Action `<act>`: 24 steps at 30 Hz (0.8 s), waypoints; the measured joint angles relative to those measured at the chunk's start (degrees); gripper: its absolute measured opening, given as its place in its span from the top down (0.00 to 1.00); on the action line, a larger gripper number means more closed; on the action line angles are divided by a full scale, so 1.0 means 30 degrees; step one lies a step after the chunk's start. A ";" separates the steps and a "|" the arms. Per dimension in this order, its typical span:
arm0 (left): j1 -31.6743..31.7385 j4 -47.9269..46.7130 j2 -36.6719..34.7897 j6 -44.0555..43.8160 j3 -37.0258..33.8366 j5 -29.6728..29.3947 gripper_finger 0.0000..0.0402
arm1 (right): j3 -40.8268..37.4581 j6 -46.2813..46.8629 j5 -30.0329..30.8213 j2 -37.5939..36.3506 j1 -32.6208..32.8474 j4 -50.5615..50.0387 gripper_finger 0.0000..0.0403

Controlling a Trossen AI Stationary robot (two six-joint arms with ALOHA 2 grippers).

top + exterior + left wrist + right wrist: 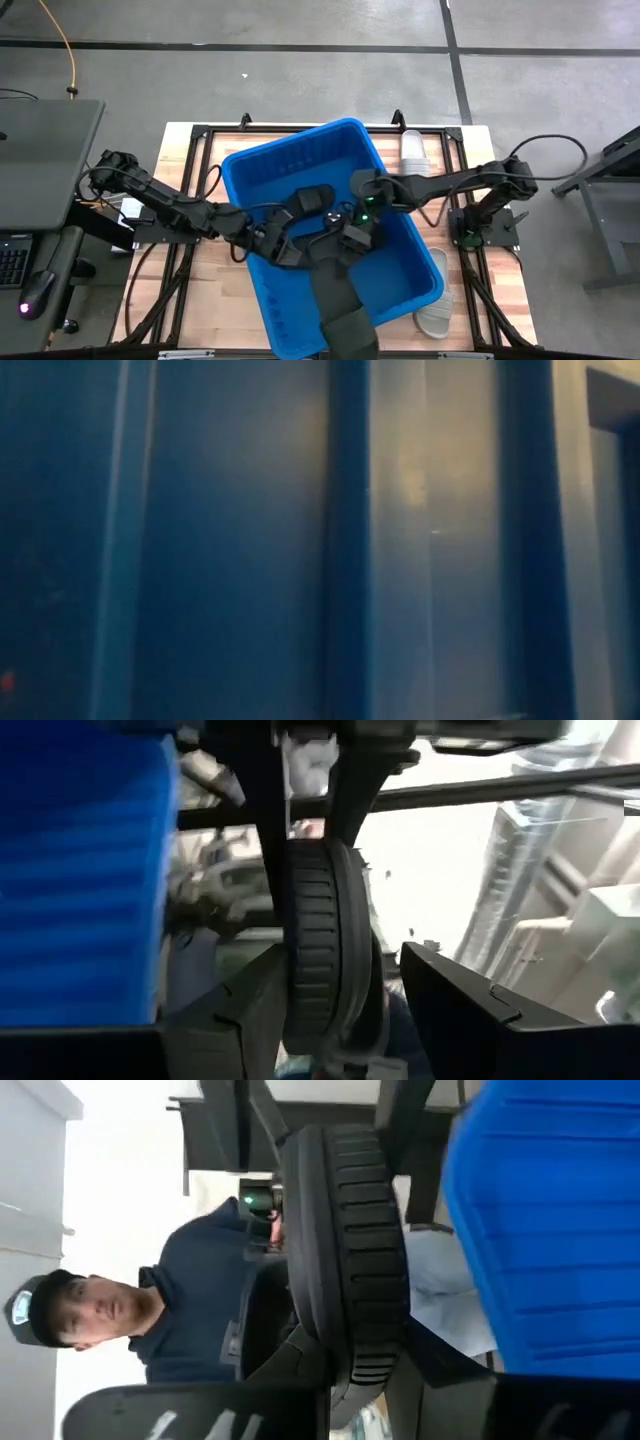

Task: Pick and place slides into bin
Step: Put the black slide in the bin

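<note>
A black slide (345,310) hangs level above the big blue bin (300,160). It reaches past the bin's near rim and out of the high view, with its strap (350,335) facing up. Both arms meet at its far end over the bin's middle. My left gripper (300,252) comes from the left and my right gripper (338,245) from the right, only the right one shut on this slide. Each wrist view shows the slide (320,920) (345,1250) between that arm's fingers, ribbed side toward the blue wall. In the low view the bin's wall (250,540) fills the picture. My left gripper, part open, has the black slide near its far end (320,1015) between its two fingers. It reaches in level from the table's left and lies across the slide. The slide is lifted clear above the bin and lies level. My right gripper pinches the same slide near that far end (350,1365) between its two fingers. It comes level, slanting from the right and far side. Which exact part sits between the fingers is hidden by the fingers themselves. The slide hangs clear of the bin.
A pale slide (412,150) lies on the table beside the bin's far right corner. Another pale slide (437,300) lies by the bin's near right side. A person in a dark top (170,1310) stands at the table's near side. The bin covers the middle of the tabletop (200,290).
</note>
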 joint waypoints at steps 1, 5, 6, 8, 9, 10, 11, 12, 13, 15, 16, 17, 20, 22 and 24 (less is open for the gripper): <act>0.0002 -0.0209 -0.0002 -0.0040 -0.0029 0.0212 0.54 | -0.0007 -0.0202 -0.0230 0.0177 0.0000 -0.0161 0.94; -0.0019 -0.1010 0.0003 -0.0156 -0.0002 0.0508 0.54 | -0.0024 -0.0461 0.0074 0.0206 0.0135 -0.0575 0.94; -0.0115 -0.1090 -0.0001 -0.0247 -0.0002 0.0571 0.54 | -0.0024 -0.0442 0.0131 0.0206 0.0106 -0.0568 0.94; -0.0226 -0.1110 0.0014 -0.0238 -0.0002 0.0538 0.54 | -0.0024 -0.0105 0.0123 0.0206 0.0015 -0.0422 0.94; -0.0247 -0.1196 0.0006 -0.0163 0.0006 0.0455 0.54 | -0.0024 -0.0052 0.0114 0.0206 -0.0096 -0.0397 0.94; -0.0253 -0.1388 -0.0001 -0.0138 0.0013 0.0441 0.54 | -0.0024 -0.0044 0.0117 0.0206 -0.0204 -0.0390 0.94; -0.0259 -0.1594 -0.0001 -0.0141 0.0020 0.0470 0.54 | -0.0024 -0.0035 0.0120 0.0220 -0.0338 -0.0431 0.94; -0.0261 -0.1736 -0.0001 -0.0141 0.0015 0.0477 0.54 | -0.0027 -0.0017 0.0082 0.0274 -0.0448 -0.0463 0.94; -0.0261 -0.1793 -0.0001 -0.0141 0.0013 0.0489 0.54 | -0.0035 0.0018 -0.0035 0.0308 -0.0528 -0.0488 0.94; -0.0255 -0.1753 -0.0001 -0.0141 0.0013 0.0502 0.54 | -0.0046 0.0336 0.0100 0.0294 -0.0592 -0.0339 0.94; -0.0261 -0.1724 -0.0001 -0.0141 0.0013 0.0495 0.54 | -0.0046 0.0426 0.0085 0.0293 -0.0606 -0.0243 0.94; -0.0262 -0.1733 -0.0001 -0.0135 0.0013 0.0354 0.55 | -0.0046 0.0451 -0.0025 0.0293 -0.0620 -0.0214 0.94; -0.0268 -0.1796 -0.0001 -0.0352 0.0013 -0.0001 0.62 | -0.0046 0.0455 -0.0091 0.0293 -0.0636 -0.0191 0.94; -0.0253 -0.1847 -0.0001 -0.0268 0.0013 -0.0101 0.73 | -0.0046 0.0398 -0.0018 0.0293 -0.0626 -0.0045 0.94; -0.0253 -0.1869 -0.0001 0.0087 0.0013 -0.0121 0.88 | -0.0046 0.0493 -0.0030 0.0279 -0.0613 0.0236 0.94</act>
